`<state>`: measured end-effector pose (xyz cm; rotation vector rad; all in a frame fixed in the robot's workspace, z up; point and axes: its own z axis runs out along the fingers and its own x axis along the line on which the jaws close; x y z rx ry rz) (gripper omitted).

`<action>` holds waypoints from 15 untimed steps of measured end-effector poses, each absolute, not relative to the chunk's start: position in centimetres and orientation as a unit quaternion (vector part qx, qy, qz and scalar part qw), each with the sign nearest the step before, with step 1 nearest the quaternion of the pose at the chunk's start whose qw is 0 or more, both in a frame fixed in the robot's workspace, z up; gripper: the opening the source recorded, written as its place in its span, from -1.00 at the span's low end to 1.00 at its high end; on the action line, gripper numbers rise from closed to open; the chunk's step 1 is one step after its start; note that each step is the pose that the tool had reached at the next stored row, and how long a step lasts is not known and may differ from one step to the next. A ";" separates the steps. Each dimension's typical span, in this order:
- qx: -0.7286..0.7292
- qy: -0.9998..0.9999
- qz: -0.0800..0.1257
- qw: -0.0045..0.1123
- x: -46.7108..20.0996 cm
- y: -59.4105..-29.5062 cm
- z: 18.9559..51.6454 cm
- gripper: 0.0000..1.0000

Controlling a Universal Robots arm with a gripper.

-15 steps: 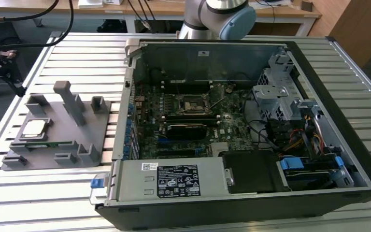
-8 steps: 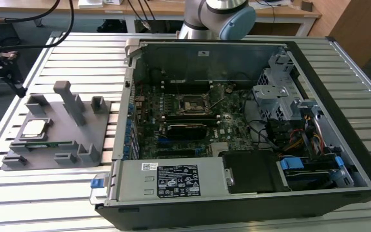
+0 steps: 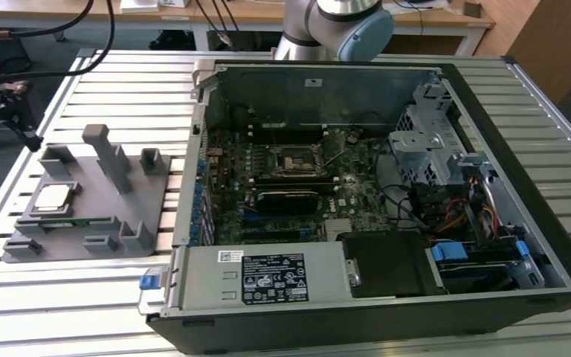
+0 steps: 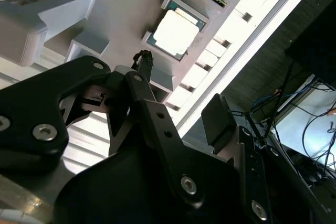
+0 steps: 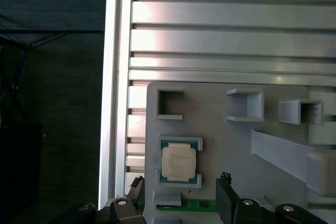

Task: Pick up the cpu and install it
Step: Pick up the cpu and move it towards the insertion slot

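The empty, open gripper hangs above the cpu, which looks light, stiff and breakable; hold its edges.

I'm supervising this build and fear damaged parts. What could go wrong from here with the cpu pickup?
1. The cpu lies in a snug pocket of the grey tray; the open end effector over it might land on the pocket's raised walls, not the chip's edges.
2. The green memory stick lies right beside that pocket; a finger might knock it.
3. The socket sits low inside the walled computer case, so clearance looks tight.
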<state>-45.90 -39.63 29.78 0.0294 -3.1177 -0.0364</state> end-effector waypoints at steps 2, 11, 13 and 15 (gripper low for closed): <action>0.009 -1.000 -0.012 0.012 -45.9 -39.6 29.7 0.29; 0.009 -1.000 -0.012 0.012 -45.9 -39.6 29.4 0.29; 0.009 -1.000 -0.012 0.012 -45.9 -39.6 29.3 0.29; 0.009 -1.000 -0.012 0.012 -45.9 -39.6 29.1 0.29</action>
